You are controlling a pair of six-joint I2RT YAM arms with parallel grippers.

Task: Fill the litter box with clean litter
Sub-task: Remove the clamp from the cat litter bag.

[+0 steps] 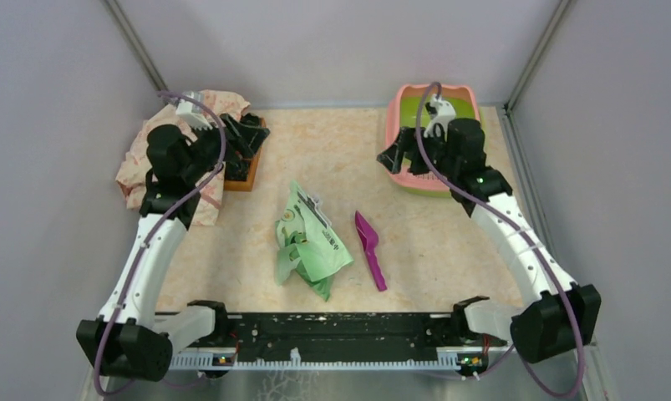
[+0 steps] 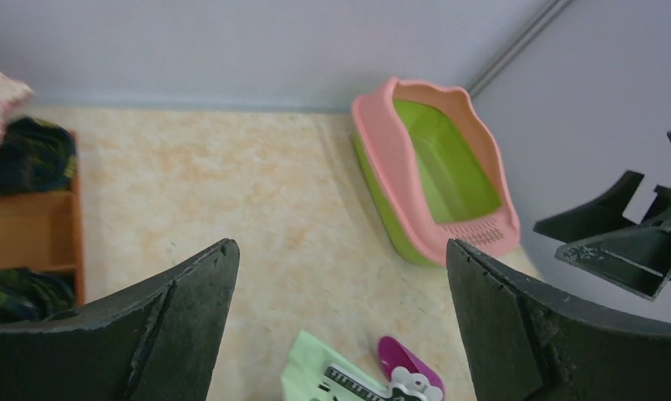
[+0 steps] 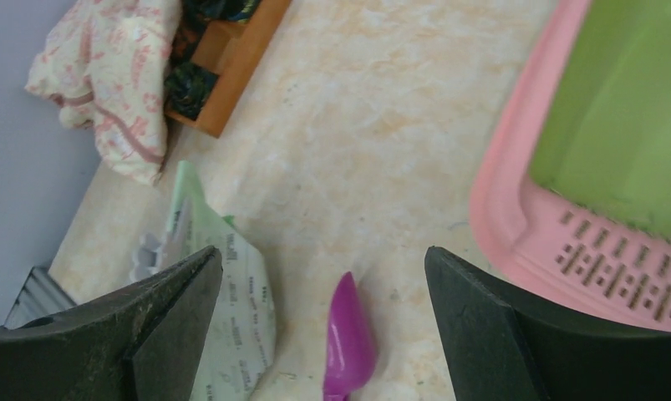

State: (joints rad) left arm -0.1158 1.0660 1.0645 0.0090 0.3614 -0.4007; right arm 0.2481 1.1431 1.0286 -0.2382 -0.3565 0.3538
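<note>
The right gripper (image 3: 323, 255) is spread wide and empty, just by the litter box (image 1: 392, 121) at 1 o'clock. The left gripper (image 2: 340, 251) is spread too, at 10 o'clock. No clean litter shows in the box. I think filling is not begun. Next, grab the green bag (image 1: 311, 242) in the middle. There is room around it, but the walls (image 1: 332, 42) hug the box.

The litter box (image 1: 391, 125) at upper right has a pink rim, a lime-green basin and a pink slotted ledge. Mid-frame lie a light green bag (image 1: 313, 246) with dark print and a magenta-purple scoop (image 1: 370, 249). The surface (image 1: 332, 159) is cream marbled with orange. At upper left, a cream cloth (image 1: 133, 171) with red-pink print lies beside an orange-brown wooden tray (image 1: 241, 180).
</note>
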